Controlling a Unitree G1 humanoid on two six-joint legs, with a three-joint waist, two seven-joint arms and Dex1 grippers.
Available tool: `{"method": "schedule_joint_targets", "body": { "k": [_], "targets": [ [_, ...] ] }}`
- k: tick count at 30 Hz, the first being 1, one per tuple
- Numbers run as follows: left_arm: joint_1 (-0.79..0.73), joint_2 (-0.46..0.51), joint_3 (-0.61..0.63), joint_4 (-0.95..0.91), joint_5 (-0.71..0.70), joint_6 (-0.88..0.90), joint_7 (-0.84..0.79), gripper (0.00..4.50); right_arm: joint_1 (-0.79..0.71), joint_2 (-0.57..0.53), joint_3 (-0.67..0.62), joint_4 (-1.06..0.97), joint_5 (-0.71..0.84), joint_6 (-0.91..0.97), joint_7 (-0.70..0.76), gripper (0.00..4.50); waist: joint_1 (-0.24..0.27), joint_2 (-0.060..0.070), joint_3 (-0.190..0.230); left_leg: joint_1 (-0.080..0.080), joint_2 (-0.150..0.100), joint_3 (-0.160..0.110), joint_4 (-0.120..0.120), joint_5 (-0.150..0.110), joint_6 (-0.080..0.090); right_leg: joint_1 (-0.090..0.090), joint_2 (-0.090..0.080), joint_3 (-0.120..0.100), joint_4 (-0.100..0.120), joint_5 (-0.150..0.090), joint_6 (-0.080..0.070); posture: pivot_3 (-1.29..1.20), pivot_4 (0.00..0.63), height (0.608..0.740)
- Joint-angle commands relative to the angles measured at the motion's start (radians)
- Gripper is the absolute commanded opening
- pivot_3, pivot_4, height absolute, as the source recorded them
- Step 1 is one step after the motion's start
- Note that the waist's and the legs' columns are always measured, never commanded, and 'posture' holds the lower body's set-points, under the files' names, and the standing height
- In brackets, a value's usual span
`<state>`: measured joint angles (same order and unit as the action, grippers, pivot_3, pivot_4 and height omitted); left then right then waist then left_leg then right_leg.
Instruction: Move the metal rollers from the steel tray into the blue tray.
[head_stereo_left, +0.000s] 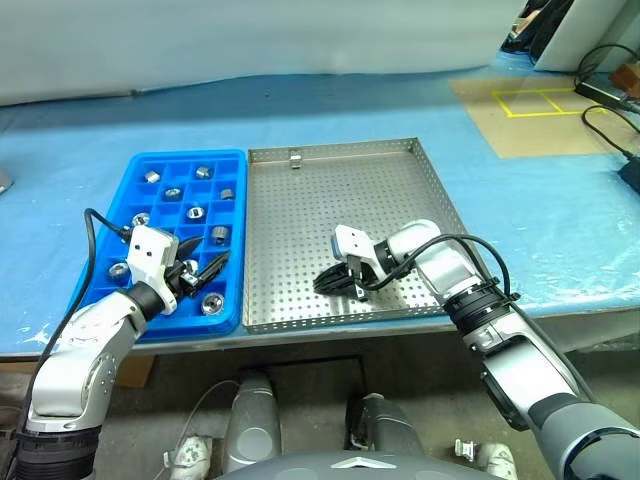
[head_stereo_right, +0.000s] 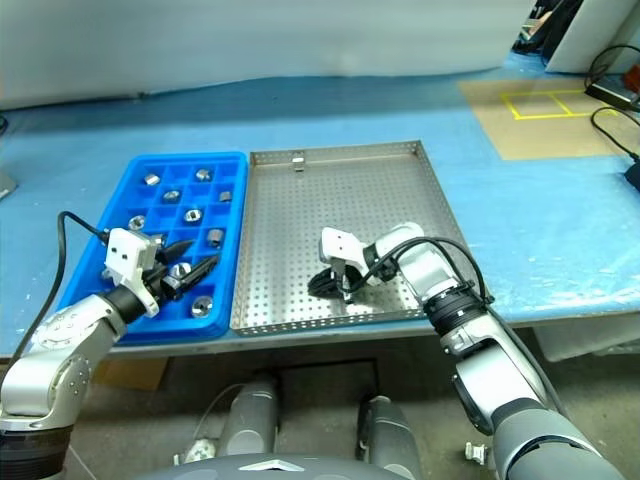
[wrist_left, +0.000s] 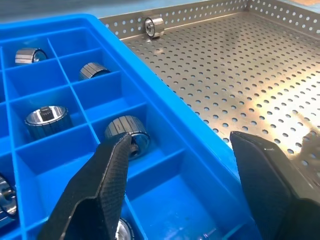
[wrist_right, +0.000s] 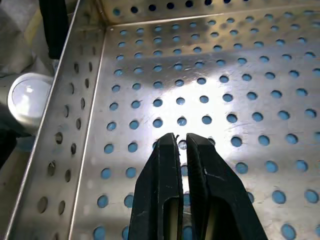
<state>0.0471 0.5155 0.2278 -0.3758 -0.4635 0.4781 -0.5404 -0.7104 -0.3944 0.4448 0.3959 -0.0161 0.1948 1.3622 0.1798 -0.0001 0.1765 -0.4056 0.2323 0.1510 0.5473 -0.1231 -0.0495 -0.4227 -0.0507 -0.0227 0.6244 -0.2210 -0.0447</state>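
Note:
The steel tray (head_stereo_left: 400, 190) lies in the middle of the table, with one metal roller (head_stereo_left: 295, 159) against its far rim, also seen as the roller (wrist_left: 154, 26) in the left wrist view. Touching its left side is the blue tray (head_stereo_left: 160, 160), with several rollers (head_stereo_left: 196, 212) in its compartments. My left gripper (head_stereo_left: 205, 262) hovers open over the blue tray's near right compartments, nothing between its fingers (wrist_left: 107, 170). My right gripper (head_stereo_left: 322, 283) is shut with nothing in it, low over the steel tray's perforated floor (wrist_right: 225, 90) near the front rim.
Both trays sit on a blue-covered table whose front edge (head_stereo_left: 330, 335) runs just below them. A cardboard sheet with yellow tape (head_stereo_left: 535, 100) and black cables (head_stereo_left: 610, 120) lie at the far right.

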Motion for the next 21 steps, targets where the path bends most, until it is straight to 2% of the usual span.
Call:
{"method": "schedule_joint_targets", "body": {
  "k": [1,3,10,21],
  "targets": [
    [0.029,-0.002,0.012,-0.055,-0.006,-0.007,0.005,3.35,0.003,-0.018,0.024,-0.029,-0.01,-0.046,0.035,0.28,0.0,0.0,0.0,0.0,0.0,0.0,0.0,0.0,0.0,0.0,0.0,0.0,0.0,0.0,0.0,0.29,0.15,0.74],
    [0.044,-0.001,0.011,-0.065,-0.001,-0.008,0.009,3.35,0.002,-0.026,0.035,-0.033,-0.019,-0.078,0.046,0.28,0.0,0.0,0.0,0.0,0.0,0.0,0.0,0.0,0.0,0.001,-0.001,0.0,0.0,0.0,0.0,0.29,0.15,0.74],
    [0.071,-0.006,0.016,-0.083,-0.006,-0.007,0.025,3.35,0.016,-0.071,0.074,-0.08,0.019,0.019,0.183,0.28,0.004,0.0,0.0,0.0,-0.001,0.0,0.001,0.0,0.001,0.002,-0.002,-0.001,-0.001,0.0,0.0,0.31,0.15,0.74],
    [0.09,-0.012,0.011,-0.105,-0.008,-0.003,0.035,3.35,0.056,-0.126,0.112,-0.267,0.069,0.206,0.239,0.28,0.02,0.0,0.0,0.001,-0.001,0.0,0.0,-0.001,0.002,0.002,-0.002,-0.001,-0.002,0.0,0.0,0.32,0.15,0.74]
  ]
}}
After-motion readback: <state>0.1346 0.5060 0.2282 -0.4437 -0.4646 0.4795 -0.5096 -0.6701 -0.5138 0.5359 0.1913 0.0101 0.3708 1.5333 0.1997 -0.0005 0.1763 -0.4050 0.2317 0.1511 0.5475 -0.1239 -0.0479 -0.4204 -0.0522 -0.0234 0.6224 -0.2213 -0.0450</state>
